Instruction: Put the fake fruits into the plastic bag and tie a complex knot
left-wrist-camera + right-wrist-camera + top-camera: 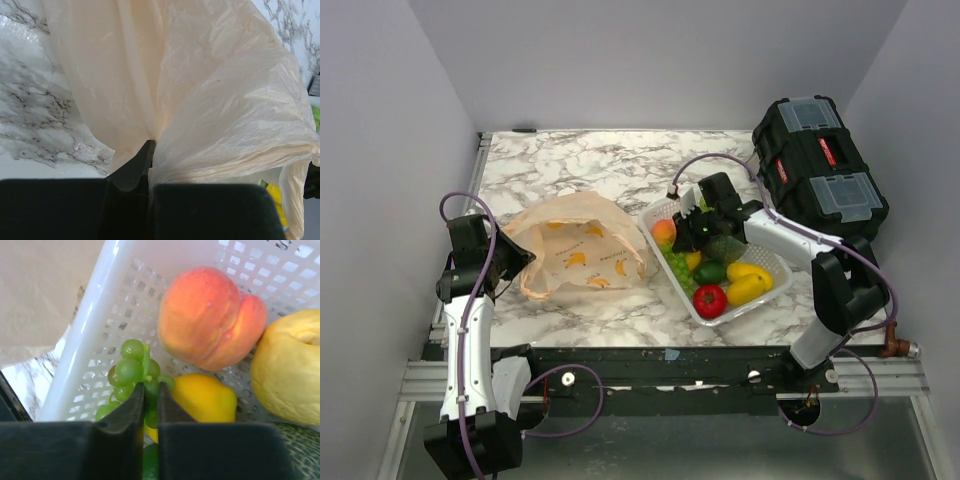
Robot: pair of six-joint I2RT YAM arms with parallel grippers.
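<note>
The pale-orange plastic bag (582,250) lies crumpled on the marble table, left of the basket. My left gripper (520,258) is shut on the bag's left edge, and the film bunches right at the closed jaws (150,147). The fake fruits fill the white lattice basket (745,312). My right gripper (688,232) reaches into its left side and is shut on the green grapes (129,369), with a grape pinched between the fingertips (151,390). A peach (210,317) and a lemon (205,397) lie just beyond. No knot is in view.
A red tomato (710,299), a yellow mango (748,283), a green fruit (709,272) and a dark melon (727,247) also lie in the basket. A black toolbox (820,165) stands at the back right. Grey walls enclose the table on three sides.
</note>
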